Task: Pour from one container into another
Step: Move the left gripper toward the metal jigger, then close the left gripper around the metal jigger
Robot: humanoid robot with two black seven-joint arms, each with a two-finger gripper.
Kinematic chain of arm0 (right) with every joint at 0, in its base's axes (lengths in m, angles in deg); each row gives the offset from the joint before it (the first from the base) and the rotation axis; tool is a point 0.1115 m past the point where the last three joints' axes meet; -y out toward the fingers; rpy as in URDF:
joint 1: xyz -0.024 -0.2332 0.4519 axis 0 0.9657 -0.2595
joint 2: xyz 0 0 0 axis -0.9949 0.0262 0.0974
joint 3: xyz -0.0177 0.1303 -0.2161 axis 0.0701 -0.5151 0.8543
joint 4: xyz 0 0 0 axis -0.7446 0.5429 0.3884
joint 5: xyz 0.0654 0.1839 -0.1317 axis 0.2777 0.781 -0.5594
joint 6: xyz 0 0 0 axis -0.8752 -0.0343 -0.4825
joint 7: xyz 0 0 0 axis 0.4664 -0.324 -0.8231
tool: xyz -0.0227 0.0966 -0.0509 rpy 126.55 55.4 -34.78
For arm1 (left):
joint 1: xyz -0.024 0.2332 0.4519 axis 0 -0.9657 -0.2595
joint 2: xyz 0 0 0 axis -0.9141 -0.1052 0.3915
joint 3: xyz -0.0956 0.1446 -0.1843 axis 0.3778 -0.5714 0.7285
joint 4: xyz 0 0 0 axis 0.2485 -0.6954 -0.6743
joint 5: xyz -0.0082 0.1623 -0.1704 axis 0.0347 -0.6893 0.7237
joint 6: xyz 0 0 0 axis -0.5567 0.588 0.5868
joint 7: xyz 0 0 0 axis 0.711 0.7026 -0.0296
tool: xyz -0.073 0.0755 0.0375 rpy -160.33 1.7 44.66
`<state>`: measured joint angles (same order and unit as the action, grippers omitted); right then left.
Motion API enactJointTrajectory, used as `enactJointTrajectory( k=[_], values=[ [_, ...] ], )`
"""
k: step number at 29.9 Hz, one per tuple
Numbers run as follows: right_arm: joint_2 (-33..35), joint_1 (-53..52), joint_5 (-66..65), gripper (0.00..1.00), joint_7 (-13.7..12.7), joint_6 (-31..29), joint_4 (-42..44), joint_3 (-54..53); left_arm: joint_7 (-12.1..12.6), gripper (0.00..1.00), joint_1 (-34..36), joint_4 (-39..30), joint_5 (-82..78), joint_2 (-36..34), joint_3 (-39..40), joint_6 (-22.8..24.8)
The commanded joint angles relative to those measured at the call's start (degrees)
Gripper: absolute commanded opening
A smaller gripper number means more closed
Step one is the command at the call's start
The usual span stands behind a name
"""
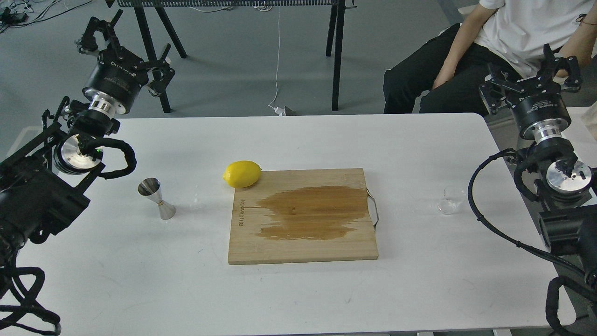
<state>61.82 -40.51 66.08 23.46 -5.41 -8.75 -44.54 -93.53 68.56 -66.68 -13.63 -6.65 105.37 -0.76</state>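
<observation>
Glass cup [450,201] on the table, untouched

Bright, even light; soft shadows

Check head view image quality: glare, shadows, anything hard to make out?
Head view: sharp, evenly lit, soft short shadows. The small clear glass cup nearly vanishes against the white table; the shiny steel hourglass jigger shows bright reflections; the dark patch on the wooden cutting board looks like wet staining, not shadow.
</observation>
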Motion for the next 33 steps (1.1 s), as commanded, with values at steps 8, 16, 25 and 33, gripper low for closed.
enactJointTrajectory(
  k=[8, 16, 25, 33],
  values=[
    [0.1, 1.2, 0.0, 1.00, 0.0, -2.0, 0.1, 0.4, -1.2, 1.00, -11.2, -33.3, -32.9, -17.9, -0.5, -11.9],
    [0.0, 3.0, 0.1, 1.00, 0.0, -2.9, 0.2, 0.4, -1.4, 1.00, -23.8, -42.5, -61.3, -23.8, -0.5, -23.5],
    [0.1, 4.0, 0.0, 1.00, -0.1, -2.9, 0.5, 0.4, -7.4, 0.98, -41.1, -47.1, -86.9, -28.6, -2.1, -39.7],
    [-0.3, 4.3, 0.0, 1.00, -0.1, -2.9, 0.3, 0.6, 1.3, 0.94, -42.8, -30.4, -110.5, -20.5, -6.1, -51.6]
  ],
)
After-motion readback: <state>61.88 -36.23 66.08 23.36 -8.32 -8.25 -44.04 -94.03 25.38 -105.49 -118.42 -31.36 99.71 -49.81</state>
